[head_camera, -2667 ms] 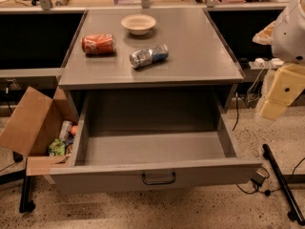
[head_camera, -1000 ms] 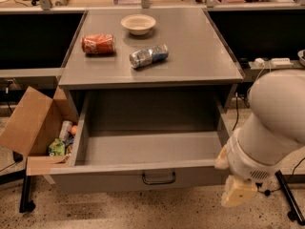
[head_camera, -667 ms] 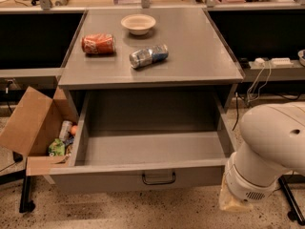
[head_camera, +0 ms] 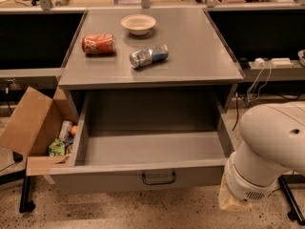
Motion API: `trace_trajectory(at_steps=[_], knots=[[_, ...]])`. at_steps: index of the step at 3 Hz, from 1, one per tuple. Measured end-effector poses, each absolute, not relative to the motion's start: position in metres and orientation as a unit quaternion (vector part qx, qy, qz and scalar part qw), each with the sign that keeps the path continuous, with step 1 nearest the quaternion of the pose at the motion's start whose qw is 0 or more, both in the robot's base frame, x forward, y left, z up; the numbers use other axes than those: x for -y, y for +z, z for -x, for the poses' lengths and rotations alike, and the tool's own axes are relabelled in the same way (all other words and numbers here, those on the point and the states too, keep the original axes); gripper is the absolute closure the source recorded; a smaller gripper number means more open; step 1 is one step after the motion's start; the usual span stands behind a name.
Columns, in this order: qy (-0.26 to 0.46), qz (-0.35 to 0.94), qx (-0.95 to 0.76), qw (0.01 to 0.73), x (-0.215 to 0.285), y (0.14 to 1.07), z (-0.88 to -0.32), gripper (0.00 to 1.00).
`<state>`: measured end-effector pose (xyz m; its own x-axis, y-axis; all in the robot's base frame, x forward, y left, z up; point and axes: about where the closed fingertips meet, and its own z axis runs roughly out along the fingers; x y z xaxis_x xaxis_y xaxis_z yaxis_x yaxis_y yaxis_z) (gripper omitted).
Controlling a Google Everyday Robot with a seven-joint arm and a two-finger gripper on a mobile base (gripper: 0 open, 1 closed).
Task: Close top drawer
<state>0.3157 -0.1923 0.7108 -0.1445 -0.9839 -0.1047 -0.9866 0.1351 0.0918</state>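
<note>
- I see a shallow cream bowl (head_camera: 138, 24) at the back of the flat grey cabinet top (head_camera: 200, 46).
- A red soda can (head_camera: 98, 44) lies on its side, left.
- A silver-and-blue can (head_camera: 148, 56) lies near it.
- An open brown cardboard box (head_camera: 28, 123) holding litter sits on the floor, left.

Mostly hidden under the arm (head_camera: 274, 147), itself cropped at right: hand (head_camera: 232, 202), beside top drawer (head_camera: 105, 179) corner.
</note>
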Motion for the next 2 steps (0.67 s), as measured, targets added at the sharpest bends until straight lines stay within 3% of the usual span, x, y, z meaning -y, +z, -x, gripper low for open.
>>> trace_trajectory(at_steps=[2], knots=[[0.031,0.676,-0.736,0.039,0.209,0.658,-0.348,1.00]])
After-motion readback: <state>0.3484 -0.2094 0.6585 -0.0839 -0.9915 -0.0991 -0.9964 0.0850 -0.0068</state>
